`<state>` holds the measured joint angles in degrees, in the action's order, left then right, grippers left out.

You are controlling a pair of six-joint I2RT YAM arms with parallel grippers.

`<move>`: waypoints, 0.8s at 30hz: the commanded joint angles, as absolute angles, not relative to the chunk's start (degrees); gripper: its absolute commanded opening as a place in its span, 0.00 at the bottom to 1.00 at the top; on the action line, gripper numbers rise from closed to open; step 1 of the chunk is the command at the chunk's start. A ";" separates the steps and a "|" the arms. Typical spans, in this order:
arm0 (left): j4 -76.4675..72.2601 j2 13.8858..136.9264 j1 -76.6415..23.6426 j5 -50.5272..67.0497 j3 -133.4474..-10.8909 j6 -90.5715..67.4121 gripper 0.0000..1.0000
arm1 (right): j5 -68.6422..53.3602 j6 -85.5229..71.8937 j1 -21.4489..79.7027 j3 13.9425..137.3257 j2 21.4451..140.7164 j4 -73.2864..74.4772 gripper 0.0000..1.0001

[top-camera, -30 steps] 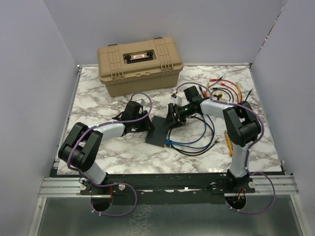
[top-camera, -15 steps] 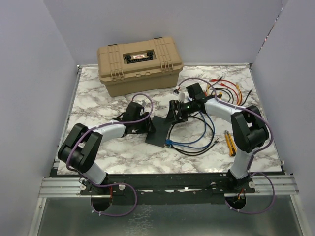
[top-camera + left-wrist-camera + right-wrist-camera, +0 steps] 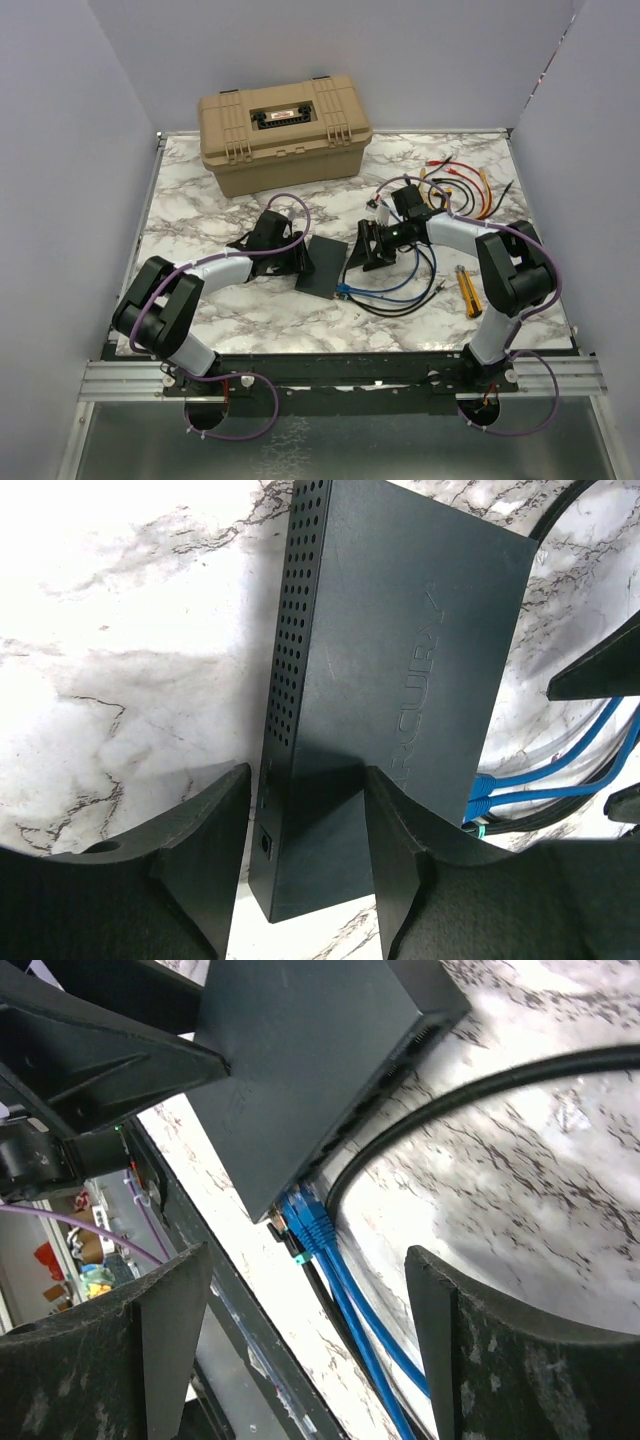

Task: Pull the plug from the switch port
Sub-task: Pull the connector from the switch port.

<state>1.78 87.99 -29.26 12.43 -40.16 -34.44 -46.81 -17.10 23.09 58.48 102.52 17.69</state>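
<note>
Plugs first: two blue plugs (image 3: 305, 1222) sit side by side, fully seated, at one corner of the port edge of the switch (image 3: 300, 1060), a flat black box lying on the marble tabletop (image 3: 200, 200). Which of the two is meant I cannot tell. The pull itself is therefore not yet done, and by my reading the job stands at the approach, with both the grasp and the extraction left to do. The right hand (image 3: 305, 1260) hangs just off that port edge with its fingers (image 3: 150, 1340) spread wide, released and holding nothing. In its wrist view the plugs lie in the gap between the fingers, and neither finger touches them. On the side of the switch away from the ports, the left hand (image 3: 305, 780) straddles the vented edge, one finger (image 3: 200, 850) beside that edge and the other over the top face. Its jaws stand apart, and whether it presses the box down or only hovers there I cannot tell. From the plugs the blue cables (image 3: 395, 288) loop away from the switch on the right hand's side, near a black cable (image 3: 480, 1090) that curves close by the port edge. Beyond the switch, well apart from it, stands the tan toolbox (image 3: 285, 130).
</note>
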 commanded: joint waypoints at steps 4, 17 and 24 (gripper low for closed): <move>10.04 90.82 -29.44 10.46 -38.31 -32.78 0.48 | -51.34 -16.75 22.50 55.88 100.84 17.58 0.75; 9.56 92.03 -29.44 11.24 -39.65 -32.74 0.49 | -56.58 -14.73 22.60 55.01 102.12 19.38 0.57; 9.09 91.73 -29.53 11.40 -38.38 -33.48 0.48 | -53.84 -15.42 22.67 54.77 101.63 17.55 0.59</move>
